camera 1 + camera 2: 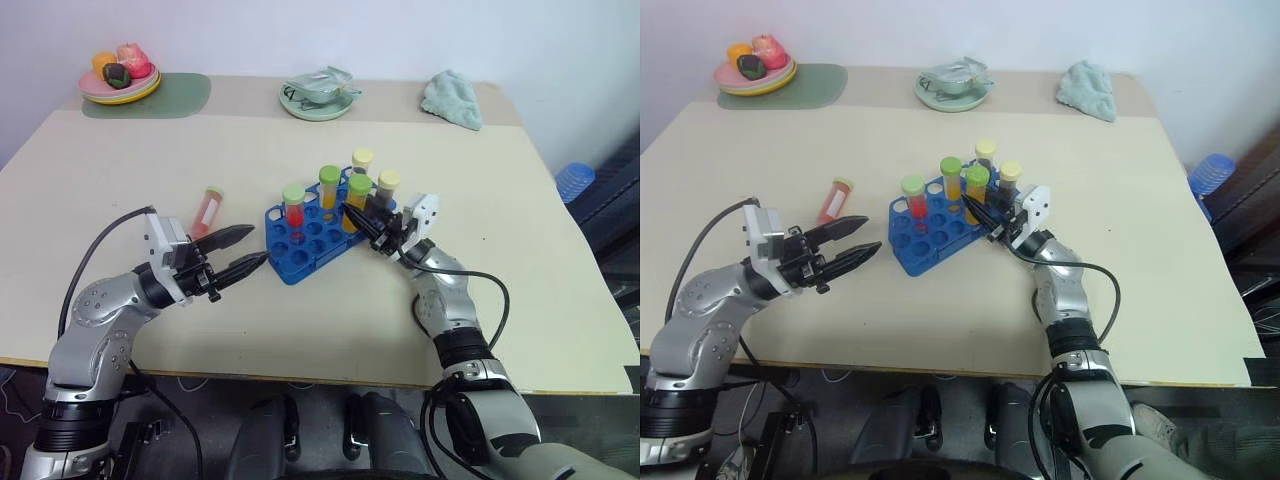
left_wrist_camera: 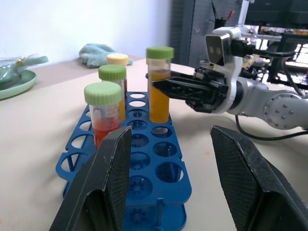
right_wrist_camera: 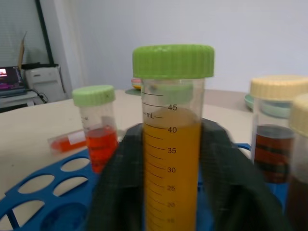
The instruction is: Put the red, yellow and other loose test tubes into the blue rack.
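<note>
The last loose tube (image 1: 209,208) lies flat on the surface just beyond the empty, parted left jaws (image 1: 238,253), long axis pointing away. The right jaws (image 1: 362,222) bracket a racked orange tube (image 3: 172,144), seemingly loosening.

The orange-filled tube (image 3: 172,144) bears a scale (mL) from 45 to 15.

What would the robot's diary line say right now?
rack: five tubes standing | right gripper: around orange tube in rack | left gripper: open, empty | red tube: lying loose on table
</note>
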Tool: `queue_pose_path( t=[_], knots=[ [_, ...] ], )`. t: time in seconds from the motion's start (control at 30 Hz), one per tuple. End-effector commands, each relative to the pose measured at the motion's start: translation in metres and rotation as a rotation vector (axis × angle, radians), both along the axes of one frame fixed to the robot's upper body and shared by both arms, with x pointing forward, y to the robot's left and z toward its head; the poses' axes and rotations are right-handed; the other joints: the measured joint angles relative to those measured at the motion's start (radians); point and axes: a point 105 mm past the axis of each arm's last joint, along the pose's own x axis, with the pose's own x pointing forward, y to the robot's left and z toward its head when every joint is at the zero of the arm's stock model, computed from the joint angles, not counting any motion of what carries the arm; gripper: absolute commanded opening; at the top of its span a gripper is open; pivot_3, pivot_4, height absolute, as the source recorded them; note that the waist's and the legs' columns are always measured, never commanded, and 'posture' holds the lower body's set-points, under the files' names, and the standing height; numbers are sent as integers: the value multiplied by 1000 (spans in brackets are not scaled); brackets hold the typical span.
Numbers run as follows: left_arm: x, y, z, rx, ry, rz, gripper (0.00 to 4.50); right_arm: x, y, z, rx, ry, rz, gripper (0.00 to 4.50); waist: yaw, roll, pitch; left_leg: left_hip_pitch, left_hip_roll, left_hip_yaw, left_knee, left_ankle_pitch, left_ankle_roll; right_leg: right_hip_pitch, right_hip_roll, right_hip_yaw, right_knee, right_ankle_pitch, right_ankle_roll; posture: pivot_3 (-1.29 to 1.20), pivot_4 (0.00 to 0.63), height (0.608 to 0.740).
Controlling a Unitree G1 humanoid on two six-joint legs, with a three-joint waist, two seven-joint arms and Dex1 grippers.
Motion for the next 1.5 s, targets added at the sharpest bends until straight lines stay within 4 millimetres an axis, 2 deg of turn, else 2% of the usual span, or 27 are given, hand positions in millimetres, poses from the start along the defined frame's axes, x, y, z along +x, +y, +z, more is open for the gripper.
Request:
queue_pose_path(
  t=[0.03, 0.07, 0.1, 0.27, 0.37, 0.5, 0.57, 0.63, 0.67, 0.73, 0.83, 0.93, 1.0, 1.07, 1.2, 1.37, 1.5],
  knots=[
    [-1, 3, 8, -18, -36, 10, 2636, -4, 4, 10, -60, -91, -21, 3654, -3, 0, 0, 0, 0, 0, 0, 0, 0, 0, 0, 0, 0, 0, 0, 0, 150, 740],
    [0, 5, 9, -30, -38, 21, 2636, -4, 5, 11, -76, -106, -29, 4176, -4, 0, 0, 0, 0, 0, 0, 0, 0, 0, 0, 0, 0, 0, 0, 0, 150, 740],
    [0, 6, 10, -42, -38, 30, 2636, -5, 5, 12, -87, -118, -36, 4460, -3, 0, 0, 0, 0, 0, 0, 0, 0, 0, 0, 0, 0, 0, 0, 0, 150, 740],
    [11, 14, 22, -149, -57, 140, 2636, -10, 1, 20, -192, -163, -87, 4460, 0, 0, 0, 0, 0, 0, 0, 0, 0, 0, 0, 0, 0, 0, 0, 0, 150, 740],
    [22, 23, 38, -252, -79, 267, 2636, -18, -13, 27, -267, -173, -108, 4460, 7, 0, 0, 0, 0, 0, 0, 0, 0, 0, -1, 0, 0, 0, 0, 0, 150, 740],
    [40, 37, 54, -327, -117, 471, 2636, -39, -41, 20, -395, -96, -66, 4460, 9, -1, 0, 0, -1, 0, 0, -1, 1, 0, -1, 0, 0, 0, 0, 0, 150, 740],
    [53, 56, 67, -406, -137, 644, 2636, -52, -63, 10, -462, -30, -52, 4460, 11, -1, 0, 0, -1, 0, 1, -3, 4, 0, -1, 0, 0, 0, 1, 0, 150, 740],
    [63, 68, 71, -448, -114, 770, 2636, -59, -77, 9, -489, 2, -59, 4460, 12, -2, 0, 0, -1, 0, 1, -4, 6, 1, -1, 0, 0, 0, 1, 0, 150, 740],
    [68, 74, 72, -431, -99, 847, 2636, -62, -82, 15, -493, 2, -64, 4460, 8, -2, 0, 0, -1, 0, 1, -4, 7, 1, -1, 0, 0, 0, 1, 0, 150, 740],
    [78, 81, 72, -426, -27, 951, 2636, -65, -85, 43, -500, -41, -51, 4460, 2, -2, 0, 0, 0, 0, 1, -4, 7, 1, -1, 0, 0, 0, 1, 0, 150, 740],
    [93, 93, 57, -331, 160, 1133, 2636, -64, -72, 79, -501, -88, -4, 4460, -1, -2, 0, 1, 1, 0, 2, -4, 7, 0, 0, 0, 1, -1, 2, 0, 150, 740],
    [107, 88, 48, -219, 323, 1129, 2636, -60, -51, 106, -474, -111, 46, 4460, 6, -4, 1, 1, 3, -1, 2, -3, 5, 0, 4, 1, 1, -2, 4, 0, 150, 740],
    [113, 86, 43, -167, 423, 1122, 2636, -61, -36, 115, -458, -101, 108, 4460, 9, -5, 1, 0, 3, -1, 2, -3, 5, 0, 4, 0, 2, -2, 3, 0, 150, 740],
    [119, 81, 40, -121, 507, 1098, 2636, -62, -25, 121, -439, -82, 161, 4460, 14, -5, 1, -1, 2, -1, 2, 0, 0, 0, 4, 0, 1, -1, 1, 0, 150, 740],
    [131, 72, 26, -14, 648, 1058, 2636, -65, -10, 121, -412, -9, 259, 4460, 26, -5, 1, -2, -1, 0, 2, -1, 2, 0, 2, 0, 0, -1, 2, 0, 150, 740],
    [139, 68, 12, 39, 737, 1082, 2636, -67, 0, 123, -397, 55, 305, 4460, 29, -6, 1, -2, -2, 0, 2, -1, 3, 0, -1, 0, 0, -2, 3, 0, 150, 740],
    [146, 62, 5, 59, 765, 1081, 2636, -66, 8, 127, -389, 39, 307, 4460, 28, -6, 2, -2, -2, 0, 2, -1, 2, 0, -1, 0, 0, -2, 3, 0, 150, 740]
  ],
)
